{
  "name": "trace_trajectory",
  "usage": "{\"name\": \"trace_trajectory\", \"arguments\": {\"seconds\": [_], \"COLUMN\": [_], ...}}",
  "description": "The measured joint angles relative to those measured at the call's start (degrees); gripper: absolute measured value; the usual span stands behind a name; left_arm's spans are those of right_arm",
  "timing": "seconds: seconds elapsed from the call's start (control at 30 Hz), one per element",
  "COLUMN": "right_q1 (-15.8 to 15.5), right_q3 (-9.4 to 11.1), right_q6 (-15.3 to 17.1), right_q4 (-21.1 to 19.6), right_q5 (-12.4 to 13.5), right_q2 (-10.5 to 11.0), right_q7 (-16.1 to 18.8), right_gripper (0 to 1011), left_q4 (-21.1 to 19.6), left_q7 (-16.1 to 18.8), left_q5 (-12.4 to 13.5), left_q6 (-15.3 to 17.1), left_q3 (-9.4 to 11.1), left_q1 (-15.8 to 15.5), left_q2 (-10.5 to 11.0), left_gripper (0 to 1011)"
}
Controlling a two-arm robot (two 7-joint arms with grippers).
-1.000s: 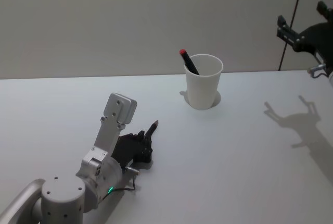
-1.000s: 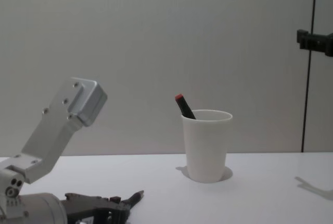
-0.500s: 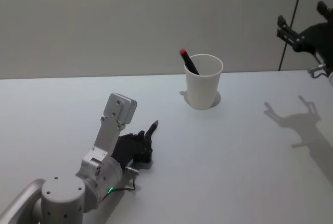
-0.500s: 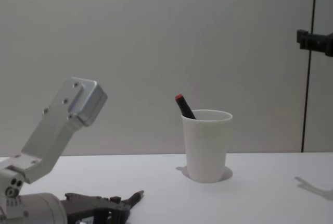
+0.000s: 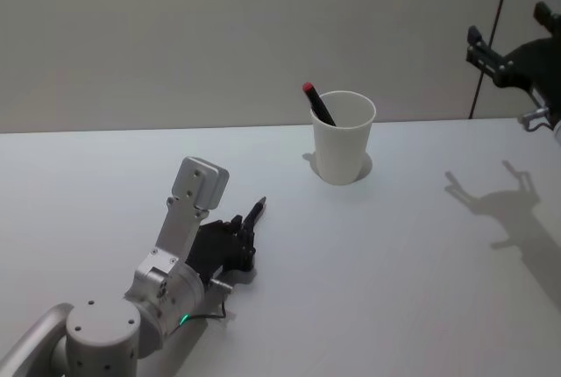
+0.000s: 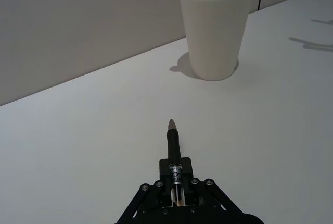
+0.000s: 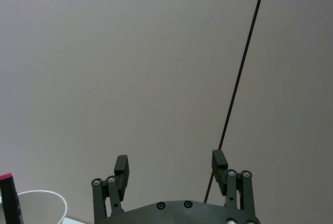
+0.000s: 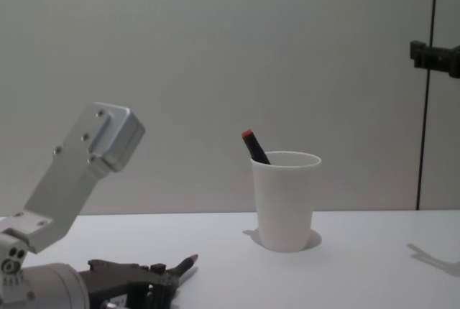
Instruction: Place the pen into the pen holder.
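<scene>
In the head view, your left pincer sits lower left of centre, clenched on the pen, low over the white surface. The pen's long axis lies nearly flat, and its tip points up and right toward the pen holder at upper centre, well apart. A red-capped pen already leans against that cup's left rim. Your right pincer hangs at the upper right edge, out of the way.

In the left wrist view, the pen runs straight out of the left pincer, gripped toward its rear. That leaves the front free to enter the pen holder at upper right. I judge it needs tipping upright first.

In the right wrist view, the right pincer is released, fingers spread, holding nothing.

In the chest view, the pen shows at lower left, tip slightly raised and aimed right toward the pen holder.
</scene>
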Motion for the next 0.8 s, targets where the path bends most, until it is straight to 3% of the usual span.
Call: {"name": "trace_trajectory", "arguments": {"seconds": [0.33, 0.8], "right_q1": [0.0, 0.0], "right_q3": [0.01, 0.0], "right_q6": [0.0, 0.0], "right_q4": [0.0, 0.0], "right_q5": [0.0, 0.0], "right_q2": [0.0, 0.0], "right_q7": [0.0, 0.0], "right_gripper": [1002, 1002], "left_q4": [0.16, 0.07], "left_q7": [-0.15, 2.34], "left_q5": [0.77, 2.24], "left_q6": [-1.97, -9.87], "left_q3": [-0.18, -0.92], "left_q1": [0.21, 0.44], "left_q2": [0.06, -0.15], "left_gripper": [121, 121]}}
